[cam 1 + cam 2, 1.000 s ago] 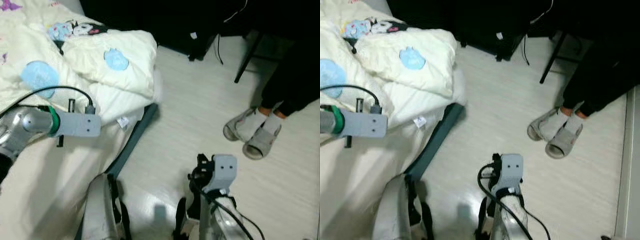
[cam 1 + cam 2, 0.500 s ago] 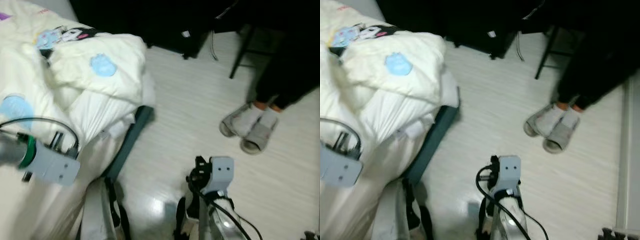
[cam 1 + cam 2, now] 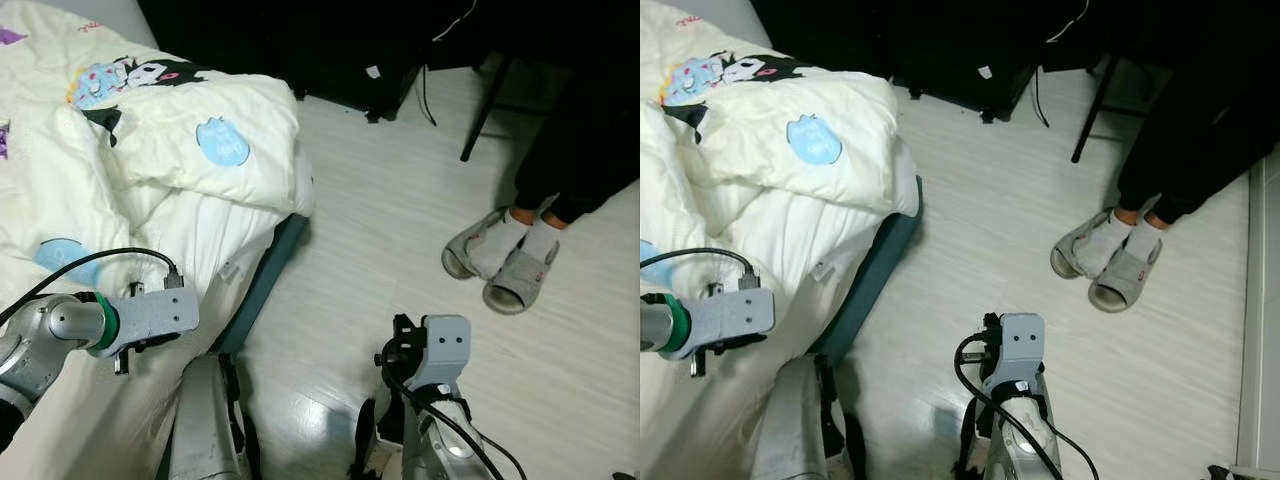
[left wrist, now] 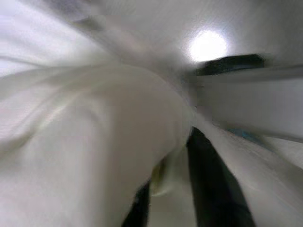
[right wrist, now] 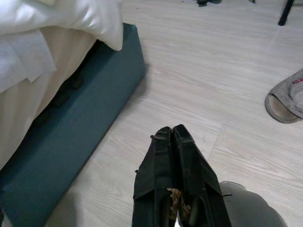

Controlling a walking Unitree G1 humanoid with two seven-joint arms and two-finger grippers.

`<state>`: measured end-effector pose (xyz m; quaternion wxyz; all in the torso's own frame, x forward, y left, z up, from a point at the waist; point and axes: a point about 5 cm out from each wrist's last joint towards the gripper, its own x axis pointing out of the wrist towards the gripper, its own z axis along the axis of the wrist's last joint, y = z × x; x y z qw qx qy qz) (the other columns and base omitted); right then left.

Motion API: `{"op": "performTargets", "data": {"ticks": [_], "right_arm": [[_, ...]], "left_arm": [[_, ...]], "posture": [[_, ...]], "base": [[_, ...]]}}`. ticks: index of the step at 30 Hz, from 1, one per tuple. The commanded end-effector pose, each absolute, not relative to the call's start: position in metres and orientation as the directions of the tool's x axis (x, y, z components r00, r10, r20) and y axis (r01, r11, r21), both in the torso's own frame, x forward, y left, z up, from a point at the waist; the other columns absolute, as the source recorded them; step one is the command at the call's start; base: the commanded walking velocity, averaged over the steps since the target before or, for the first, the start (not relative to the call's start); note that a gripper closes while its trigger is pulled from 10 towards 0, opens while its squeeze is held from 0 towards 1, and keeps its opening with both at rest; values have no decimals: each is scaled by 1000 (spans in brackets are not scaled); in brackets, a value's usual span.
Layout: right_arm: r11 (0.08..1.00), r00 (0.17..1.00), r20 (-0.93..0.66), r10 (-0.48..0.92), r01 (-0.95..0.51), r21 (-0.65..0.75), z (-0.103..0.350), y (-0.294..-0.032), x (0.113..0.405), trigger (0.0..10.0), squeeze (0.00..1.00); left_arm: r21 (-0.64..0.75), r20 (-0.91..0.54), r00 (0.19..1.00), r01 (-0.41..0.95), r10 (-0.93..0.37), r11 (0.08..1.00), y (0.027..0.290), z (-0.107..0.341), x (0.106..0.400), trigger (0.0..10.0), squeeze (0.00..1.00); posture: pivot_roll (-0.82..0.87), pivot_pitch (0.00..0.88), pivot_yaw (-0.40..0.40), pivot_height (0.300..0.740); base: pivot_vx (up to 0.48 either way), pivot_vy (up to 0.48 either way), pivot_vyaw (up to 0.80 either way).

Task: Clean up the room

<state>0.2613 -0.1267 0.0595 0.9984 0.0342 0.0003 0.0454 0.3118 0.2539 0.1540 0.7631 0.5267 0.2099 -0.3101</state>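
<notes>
You are looking at a white duvet (image 3: 190,150) printed with blue patches and cartoon figures, which is lying rumpled on the bed (image 3: 262,283), with one fold hanging over the bed's dark teal edge toward the floor (image 3: 380,240). Your left gripper (image 4: 189,189) is sitting over the bed near that edge, on the side closest to the robot, and in the left wrist view its two black fingers (image 4: 208,184) are standing slightly apart with a fold of the white fabric pinched between them. Your right gripper (image 5: 173,142) is hanging beside the bed, over the pale wood-look floor, with its fingers pressed together and nothing visible between the tips; whether anything is held deeper in, you cannot tell. Beyond the bed's edge, well apart from it across the floor, a person in dark trousers is standing in white socks and grey slippers (image 3: 500,262). Near the person, a black furniture leg (image 3: 485,115) is slanting down to the floor. Just past the bed's far corner, a dark piece of furniture (image 3: 330,50) with a loose cable is standing against the shadowed background.
</notes>
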Motion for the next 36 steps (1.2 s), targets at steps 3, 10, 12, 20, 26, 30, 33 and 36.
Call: {"op": "performTargets", "data": {"ticks": [3, 10, 12, 20, 26, 30, 33, 36], "right_arm": [[993, 996, -33, 88, -85, 83, 49, -126, 253, 10000, 0], [992, 994, -36, 99, -95, 81, 50, -126, 255, 10000, 0], [991, 993, -35, 111, -108, 77, 51, -126, 258, 10000, 0], [988, 990, -26, 139, -137, 67, 55, -126, 267, 10000, 0], [986, 988, -30, 154, -152, 65, 54, -125, 267, 10000, 0], [986, 987, -28, 157, -155, 66, 54, -124, 268, 10000, 0], [986, 988, -25, 155, -153, 68, 54, -124, 269, 10000, 0], [986, 988, -24, 151, -149, 68, 54, -125, 269, 10000, 0]], "left_arm": [[784, -491, 869, 470, -58, 405, 281, 178, 320, 10000, 1000], [800, -377, 926, 308, 33, 515, 287, 208, 315, 10000, 1000], [824, -379, 925, 322, 30, 466, 288, 216, 307, 10000, 0], [870, -443, 895, 444, -55, 216, 279, 251, 277, 10000, 0], [882, -112, 991, 135, -78, 452, 266, 328, 294, 10000, 0], [725, 38, 997, 19, -67, 689, 256, 355, 302, 10000, 0], [588, 90, 994, -3, -62, 809, 250, 358, 309, 10000, 0], [517, 127, 991, -37, -34, 855, 246, 358, 317, 10000, 0]], "posture": [[106, 324, 104, 556], [124, 325, 82, 556], [144, 324, 64, 556], [162, 323, 43, 556], [167, 316, 36, 556], [167, 316, 36, 556], [160, 313, 42, 556], [146, 310, 42, 556]], "base": [[0, 0, 0], [0, 0, 0], [0, 0, 0], [0, 0, 0], [0, 0, 0], [0, 0, 0], [0, 0, 0], [0, 0, 0]]}}
